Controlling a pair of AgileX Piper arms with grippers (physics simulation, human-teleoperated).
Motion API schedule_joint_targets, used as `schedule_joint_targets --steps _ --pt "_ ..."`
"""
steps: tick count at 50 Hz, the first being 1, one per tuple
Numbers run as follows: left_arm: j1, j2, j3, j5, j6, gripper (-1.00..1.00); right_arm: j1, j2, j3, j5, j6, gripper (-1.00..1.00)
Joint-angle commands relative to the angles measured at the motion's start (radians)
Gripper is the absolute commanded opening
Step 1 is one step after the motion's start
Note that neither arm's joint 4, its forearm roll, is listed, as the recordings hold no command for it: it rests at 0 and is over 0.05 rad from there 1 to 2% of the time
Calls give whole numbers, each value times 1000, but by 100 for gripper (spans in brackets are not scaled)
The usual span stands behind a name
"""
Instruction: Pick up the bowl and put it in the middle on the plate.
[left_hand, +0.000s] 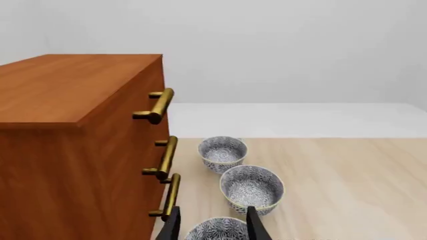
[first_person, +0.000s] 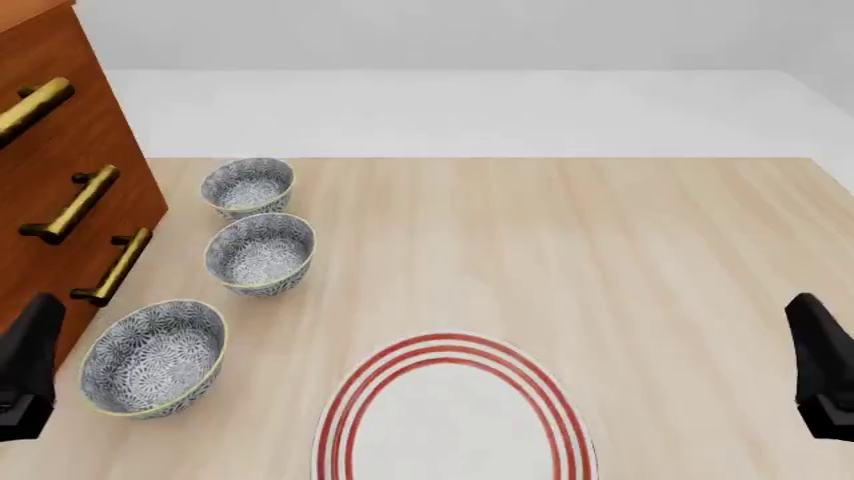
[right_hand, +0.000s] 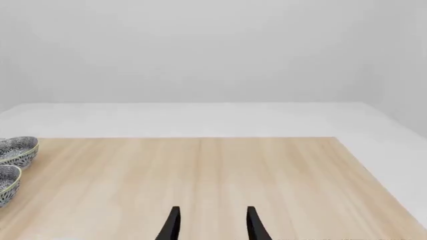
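The bowl (left_hand: 217, 230) lies directly ahead of the left gripper (left_hand: 212, 227), whose jaws stand wide and empty. The right gripper (right_hand: 211, 225), equally wide, is well apart from it. The left arm is nearer.

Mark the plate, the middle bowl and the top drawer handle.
plate (first_person: 350, 405): front view, red rings on its left rim.
middle bowl (first_person: 260, 253): front view, patterned inside.
top drawer handle (left_hand: 160, 104): left wrist view, middle of the brass bar.

three floral bowls (first_person: 152, 358) (first_person: 260, 252) (first_person: 248, 186), one red-ringed plate (first_person: 454, 415), one wooden cabinet (first_person: 54, 170), three brass handles (first_person: 70, 205)
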Motion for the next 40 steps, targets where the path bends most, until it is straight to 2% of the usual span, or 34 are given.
schedule_joint_targets --steps 1,5,6,7,9,12,15,18,21,22,25,28,32,34,36,40 --pt "-16 6 5 -6 1 100 2 2 -3 7 7 100" --pt "-22 7 3 -5 -1 100 3 -8 -3 8 -5 100" --pt "-27 7 -1 -2 -3 100 2 2 -1 4 6 100" --pt "-32 6 -27 13 16 100 1 14 -2 0 15 100" --pt "-55 1 -56 38 21 100 3 -9 -2 7 -8 100" --pt "-67 -1 -94 80 0 100 1 16 -2 1 20 100" --pt "-70 -1 -117 115 -7 100 3 -8 -1 5 -9 100" --pt "-79 0 -153 163 -20 100 1 12 -1 3 17 100" --pt "-80 2 -177 211 -20 100 3 -8 -2 8 -4 100" --pt "-94 11 -183 236 -66 100 3 -10 -2 9 -7 100" --pt "-148 15 -215 260 -24 100 1 10 -3 7 17 100" --pt "-173 66 -271 264 -34 100 3 -11 -5 13 -7 100" --pt "-217 128 -338 273 -24 100 1 5 -4 15 20 100" --pt "-220 146 -365 267 -3 100 2 -3 -3 12 7 100" --pt "-252 209 -390 251 -25 100 3 -10 -4 13 -5 100" --pt "-321 315 -399 226 23 100 1 9 -3 7 15 100"
